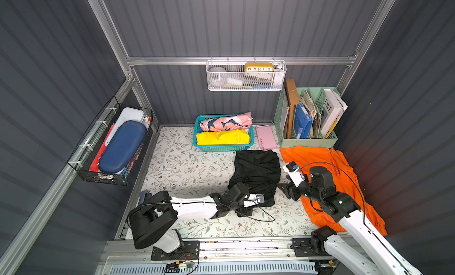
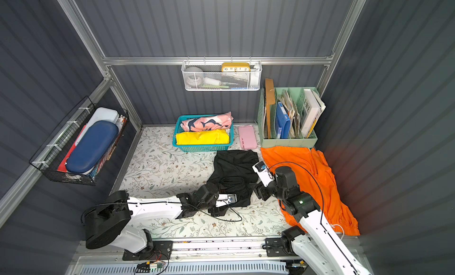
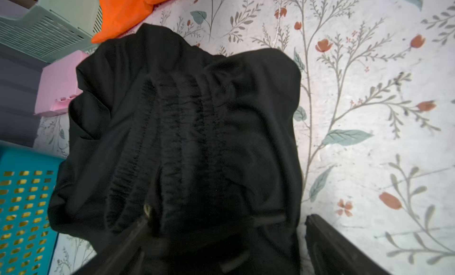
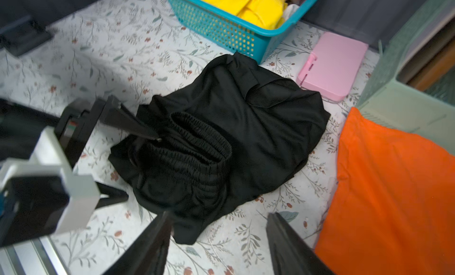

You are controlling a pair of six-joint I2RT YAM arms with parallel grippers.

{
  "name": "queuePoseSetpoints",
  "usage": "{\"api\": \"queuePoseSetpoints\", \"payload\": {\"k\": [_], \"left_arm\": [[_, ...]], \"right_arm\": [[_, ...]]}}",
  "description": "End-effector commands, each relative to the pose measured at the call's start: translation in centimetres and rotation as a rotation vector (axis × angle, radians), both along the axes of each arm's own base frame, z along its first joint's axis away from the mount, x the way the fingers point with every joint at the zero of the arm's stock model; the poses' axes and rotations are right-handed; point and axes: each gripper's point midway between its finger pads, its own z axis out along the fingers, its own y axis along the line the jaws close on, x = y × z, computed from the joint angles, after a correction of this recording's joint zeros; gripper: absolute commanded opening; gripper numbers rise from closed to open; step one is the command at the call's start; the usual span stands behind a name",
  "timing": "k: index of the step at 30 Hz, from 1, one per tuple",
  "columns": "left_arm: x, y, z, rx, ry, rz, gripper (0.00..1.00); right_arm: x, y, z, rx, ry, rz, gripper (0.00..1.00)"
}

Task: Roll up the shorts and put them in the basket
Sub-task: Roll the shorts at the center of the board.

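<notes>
Right pincer (image 4: 219, 214) spread beside black shorts (image 4: 258, 128), left pincer (image 4: 143, 167) released astride waistband (image 4: 202, 138), orange shorts (image 4: 394, 182) alongside

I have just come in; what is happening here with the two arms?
Both arms are busy with the black shorts, which lie bunched on the floral table, not yet rolled. The left gripper stands open at the elastic waistband, the right gripper open off their right edge. Neither grips cloth. The orange shorts lie spread out alongside.
</notes>
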Motion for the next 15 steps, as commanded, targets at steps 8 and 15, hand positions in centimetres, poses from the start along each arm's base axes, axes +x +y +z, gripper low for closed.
{"api": "queuePoseSetpoints", "payload": {"k": [8, 15], "left_arm": [[2.0, 2.1, 7.5, -0.258, 0.014, 0.126, 1.00], [5.1, 3.1, 5.7, -0.248, 0.100, 0.224, 0.69]], "right_arm": [[-2.8, 1.1, -3.3, -0.278, -0.177, 0.371, 0.73], [-3.6, 2.5, -6.4, -0.422, -0.318, 0.528, 0.80]]}}
